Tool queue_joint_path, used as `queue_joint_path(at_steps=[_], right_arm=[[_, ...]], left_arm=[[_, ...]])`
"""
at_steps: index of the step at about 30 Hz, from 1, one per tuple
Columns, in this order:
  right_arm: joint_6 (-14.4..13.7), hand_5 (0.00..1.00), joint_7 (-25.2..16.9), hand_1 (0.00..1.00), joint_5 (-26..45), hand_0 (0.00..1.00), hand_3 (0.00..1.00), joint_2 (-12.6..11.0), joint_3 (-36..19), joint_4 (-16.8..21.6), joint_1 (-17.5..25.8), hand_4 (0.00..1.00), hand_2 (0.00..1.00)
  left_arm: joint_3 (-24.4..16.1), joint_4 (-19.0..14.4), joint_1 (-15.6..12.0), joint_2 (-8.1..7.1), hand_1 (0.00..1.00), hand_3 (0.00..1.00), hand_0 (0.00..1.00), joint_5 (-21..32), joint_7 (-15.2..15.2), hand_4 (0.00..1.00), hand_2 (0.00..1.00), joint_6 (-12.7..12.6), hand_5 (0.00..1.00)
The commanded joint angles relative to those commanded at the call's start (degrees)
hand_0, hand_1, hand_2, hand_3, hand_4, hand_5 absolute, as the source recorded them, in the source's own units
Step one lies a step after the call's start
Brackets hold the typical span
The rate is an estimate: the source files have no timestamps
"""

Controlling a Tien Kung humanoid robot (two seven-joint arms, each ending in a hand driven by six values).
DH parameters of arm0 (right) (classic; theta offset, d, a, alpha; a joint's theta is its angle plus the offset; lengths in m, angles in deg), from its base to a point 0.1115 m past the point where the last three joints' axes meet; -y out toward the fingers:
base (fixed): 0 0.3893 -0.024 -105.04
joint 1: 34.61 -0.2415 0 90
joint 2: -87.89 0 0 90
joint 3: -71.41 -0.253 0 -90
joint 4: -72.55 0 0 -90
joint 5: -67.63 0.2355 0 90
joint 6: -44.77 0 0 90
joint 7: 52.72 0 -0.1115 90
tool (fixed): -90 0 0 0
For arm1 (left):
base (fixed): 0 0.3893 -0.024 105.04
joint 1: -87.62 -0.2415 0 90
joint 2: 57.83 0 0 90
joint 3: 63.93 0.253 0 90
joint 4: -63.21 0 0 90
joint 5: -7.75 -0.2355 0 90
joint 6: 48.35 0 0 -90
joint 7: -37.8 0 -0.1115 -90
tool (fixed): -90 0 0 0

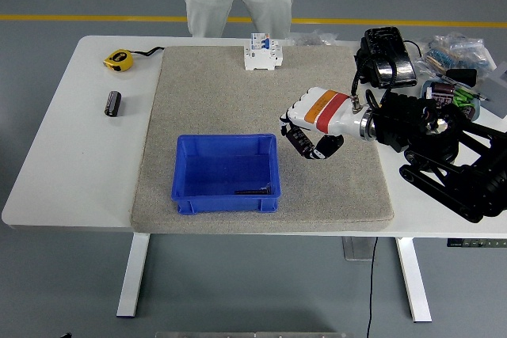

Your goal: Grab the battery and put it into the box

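Right hand (310, 123): fingers curled downward and inward, closed around a dark cylindrical battery (299, 141) that shows beneath the palm; white back of hand with orange and red bands faces up. The hand sits above the grey mat (222, 93), just right of the blue box (226, 172) and near its far right corner, not over the box opening. The black right arm (444, 152) comes in from the right edge, forearm roughly level and pointing left toward the box. Box rests on the near part of the mat; a small dark item (255, 191) lies inside along its near wall. A second black cylindrical cell (113, 103) lies on the bare white bench (71, 164), well left of the box.
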Motion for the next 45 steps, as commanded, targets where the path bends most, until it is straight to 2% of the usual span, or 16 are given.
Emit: queue_joint_path(at_steps=[6,7,10,18,19,23,24,25,30,31,36,37,45], right_arm=[[0.30,0.085,1.01,0.460,0.60,0.507,0.484,1.98,0.95,3.75,-1.72,0.734,0.487],[0.36,0.106,1.11,0.502,0.83,0.523,0.492,2.33,1.28,4.11,-1.99,0.738,0.513],[0.73,0.106,1.52,0.502,1.29,0.523,0.492,3.64,2.43,4.69,-2.81,0.738,0.513],[1.18,0.122,2.29,0.520,0.97,0.541,0.518,7.60,5.45,1.85,-4.71,0.747,0.541],[1.21,0.173,2.36,0.566,0.96,0.582,0.628,7.88,5.53,1.57,-4.85,0.804,0.620],[1.06,0.173,2.47,0.566,1.29,0.582,0.628,8.70,5.69,1.22,-5.38,0.804,0.620],[1.04,0.173,2.47,0.566,1.34,0.582,0.628,8.86,5.77,1.25,-5.51,0.804,0.620],[1.03,0.222,2.44,0.649,1.39,0.618,0.813,8.99,5.85,1.27,-5.62,0.906,0.729],[1.07,0.222,2.20,0.649,1.83,0.618,0.813,9.36,6.26,1.29,-5.84,0.906,0.729],[1.03,0.227,2.17,0.728,1.93,0.725,0.894,9.40,6.29,1.22,-5.83,0.924,0.813],[0.91,0.227,2.52,0.728,1.89,0.725,0.894,9.49,6.11,0.69,-5.83,0.924,0.813],[0.86,0.238,2.61,0.770,1.81,0.773,0.920,9.46,5.98,0.63,-5.83,0.941,0.863],[1.26,0.250,2.83,0.778,1.08,0.774,0.922,8.55,2.77,0.66,-5.76,0.950,0.869]], left_arm=[[-0.02,-0.01,0.07,-0.13,0.634,0.719,0.705,-0.18,-0.03,0.736,0.758,-0.06,0.563],[0.00,-0.01,0.11,-0.14,0.630,0.720,0.701,-0.17,-0.04,0.735,0.756,-0.08,0.561],[0.23,-0.02,0.26,-0.20,0.630,0.720,0.701,0.06,-0.13,0.735,0.756,-0.13,0.561],[0.75,-0.06,0.68,-0.20,0.628,0.719,0.698,0.74,-0.36,0.734,0.754,-0.26,0.560],[0.75,-0.06,0.72,-0.19,0.629,0.721,0.699,0.76,-0.38,0.734,0.753,-0.27,0.557],[0.80,-0.06,0.81,-0.22,0.629,0.721,0.699,0.87,-0.45,0.734,0.753,-0.26,0.557],[0.78,-0.06,0.81,-0.22,0.629,0.721,0.699,0.85,-0.45,0.734,0.753,-0.27,0.557],[0.77,-0.06,0.83,-0.22,0.627,0.719,0.697,0.84,-0.45,0.735,0.752,-0.28,0.559],[0.70,-0.07,0.83,-0.27,0.627,0.719,0.697,0.71,-0.40,0.735,0.752,-0.34,0.559],[0.71,-0.07,0.81,-0.27,0.621,0.719,0.696,0.74,-0.40,0.735,0.750,-0.36,0.557],[0.71,-0.07,0.74,-0.26,0.621,0.719,0.696,0.78,-0.40,0.735,0.750,-0.39,0.557],[0.70,-0.07,0.74,-0.26,0.620,0.718,0.696,0.78,-0.39,0.737,0.749,-0.40,0.556],[0.85,-0.05,0.75,-0.23,0.619,0.717,0.696,1.08,-0.50,0.735,0.747,-0.41,0.554]])
